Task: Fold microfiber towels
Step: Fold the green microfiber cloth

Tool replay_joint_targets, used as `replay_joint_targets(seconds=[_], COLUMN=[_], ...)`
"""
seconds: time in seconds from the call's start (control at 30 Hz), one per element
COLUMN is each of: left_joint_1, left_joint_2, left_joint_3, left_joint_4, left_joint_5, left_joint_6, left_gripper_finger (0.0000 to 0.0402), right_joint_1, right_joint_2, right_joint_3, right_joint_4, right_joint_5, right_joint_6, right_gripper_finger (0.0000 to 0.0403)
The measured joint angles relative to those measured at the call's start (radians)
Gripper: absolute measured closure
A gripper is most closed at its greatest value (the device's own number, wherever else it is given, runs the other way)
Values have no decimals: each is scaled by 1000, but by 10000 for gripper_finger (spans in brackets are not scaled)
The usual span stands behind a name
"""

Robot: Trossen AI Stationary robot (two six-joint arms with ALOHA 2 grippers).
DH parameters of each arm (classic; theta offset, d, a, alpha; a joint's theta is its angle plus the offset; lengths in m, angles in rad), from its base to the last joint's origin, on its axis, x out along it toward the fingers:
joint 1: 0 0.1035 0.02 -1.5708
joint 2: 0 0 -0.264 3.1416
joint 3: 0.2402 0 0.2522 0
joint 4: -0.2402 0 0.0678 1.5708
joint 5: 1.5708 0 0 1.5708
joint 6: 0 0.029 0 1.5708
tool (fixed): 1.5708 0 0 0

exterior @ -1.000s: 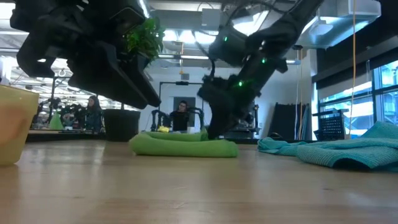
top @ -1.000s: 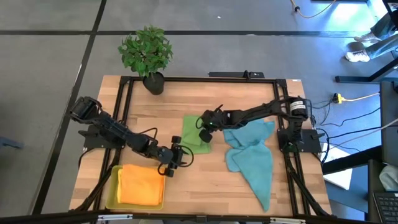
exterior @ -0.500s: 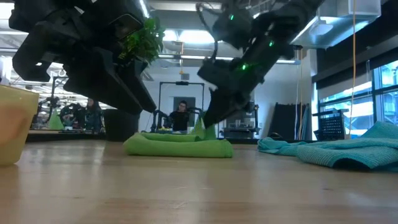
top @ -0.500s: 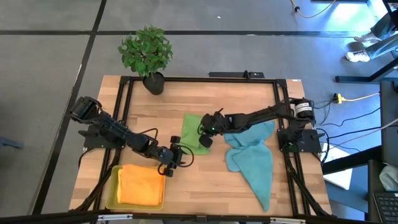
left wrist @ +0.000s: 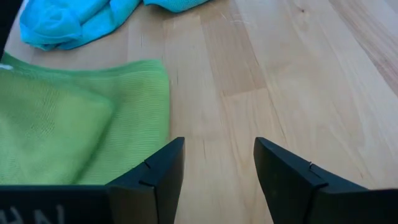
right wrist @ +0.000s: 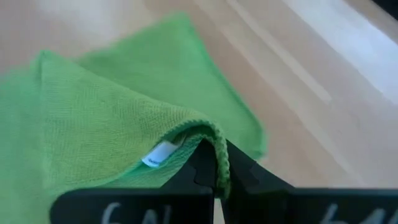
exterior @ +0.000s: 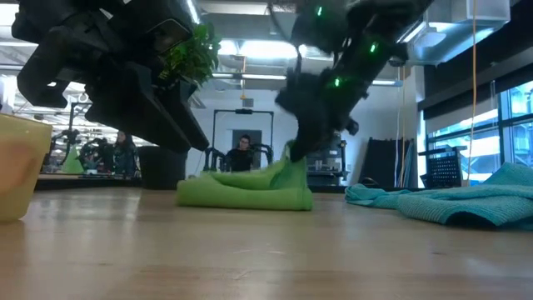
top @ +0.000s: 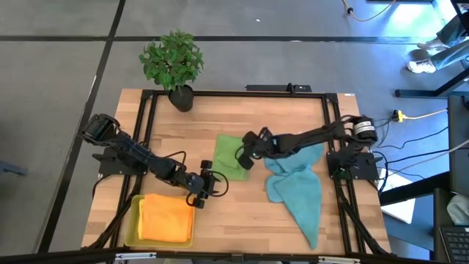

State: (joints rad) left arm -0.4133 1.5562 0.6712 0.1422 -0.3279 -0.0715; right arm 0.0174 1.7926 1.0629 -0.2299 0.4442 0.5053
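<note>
Done so far: orange towel (top: 165, 218) lies folded in the yellow tray (top: 133, 220) at about 7 o'clock on the surface (top: 242, 213).
Left end effector (top: 209, 184): open, empty, low over bare wood just beside the tray.
In hand: green towel (top: 229, 155) near centre, partly folded; the right end effector (top: 245, 155) is closed on its edge, lifting it.
Left to do: teal towel lies crumpled at 4 o'clock, unfolded.
Writing: a small white tag (right wrist: 157, 154) on the green towel, unreadable.

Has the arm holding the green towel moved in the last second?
Yes. The right gripper, pinching the green towel, shifted toward the teal towel.
</note>
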Motion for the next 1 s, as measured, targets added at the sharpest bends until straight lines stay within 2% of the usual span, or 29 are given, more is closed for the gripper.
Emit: replay_joint_targets(seconds=[0.1, 0.27, 0.53, 0.73, 0.87, 1.0], left_joint_1=[0, 3, 8, 25, 72, 136], left_joint_2=[0, 0, 0, 0, -1, -1], left_joint_3=[0, 0, 0, 0, 1, 1], left_joint_4=[0, 0, -1, -24, -21, -19], left_joint_5=[0, 0, -3, -165, -176, -164], left_joint_6=[1, 1, 0, -5, -1, 79], left_gripper_finger=[217, 217, 217, 220, 221, 220], right_joint_1=[-36, -71, -74, -74, -74, -74], right_joint_2=[38, 74, 68, 61, 34, 23], right_joint_3=[-1, -1, 0, -1, 0, 0], right_joint_4=[5, 45, 110, 104, 86, 84], right_joint_5=[-3, -75, -79, -100, -101, -100], right_joint_6=[-9, -24, -80, -96, -95, -95], right_gripper_finger=[398, 384, 304, 241, 222, 218])
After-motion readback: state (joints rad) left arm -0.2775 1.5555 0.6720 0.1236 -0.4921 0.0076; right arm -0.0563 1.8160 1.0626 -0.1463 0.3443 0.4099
